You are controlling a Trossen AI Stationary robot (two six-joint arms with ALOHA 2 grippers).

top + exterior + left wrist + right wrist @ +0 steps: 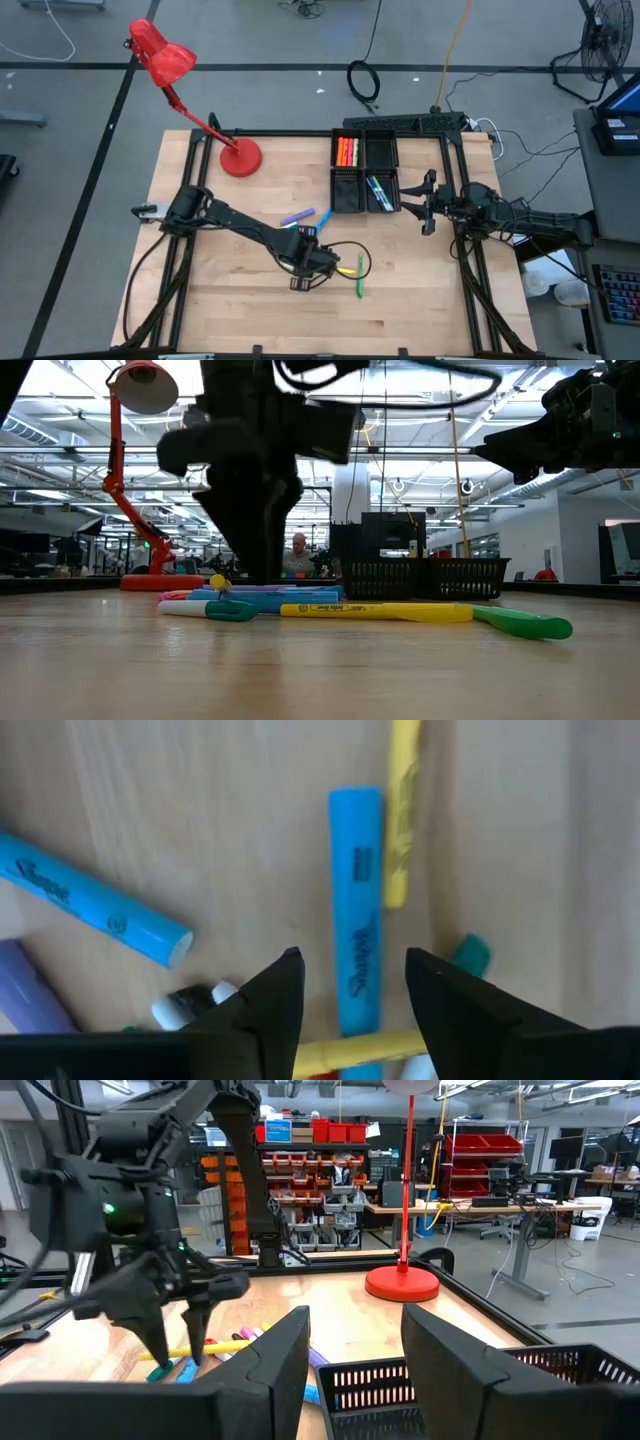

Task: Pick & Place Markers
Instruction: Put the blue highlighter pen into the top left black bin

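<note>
Several markers lie loose on the wooden table. In the left wrist view I see a blue marker (357,920), a light blue one (95,905), two yellow ones (400,810) and a purple one (30,1000). My left gripper (350,985) is open and low over this pile (312,270), one finger on either side of the blue marker and across its length. I see no finger touching it. A yellow marker (380,612) and a green one (525,623) lie flat beside the gripper. My right gripper (424,205) is open and held in the air beside the black tray (365,170).
The black tray's (420,1380) far-left compartment holds orange markers (345,152), and a near compartment holds blue and teal ones (379,192). A red desk lamp (240,158) stands at the far left of the table. A black frame runs along the table's edges.
</note>
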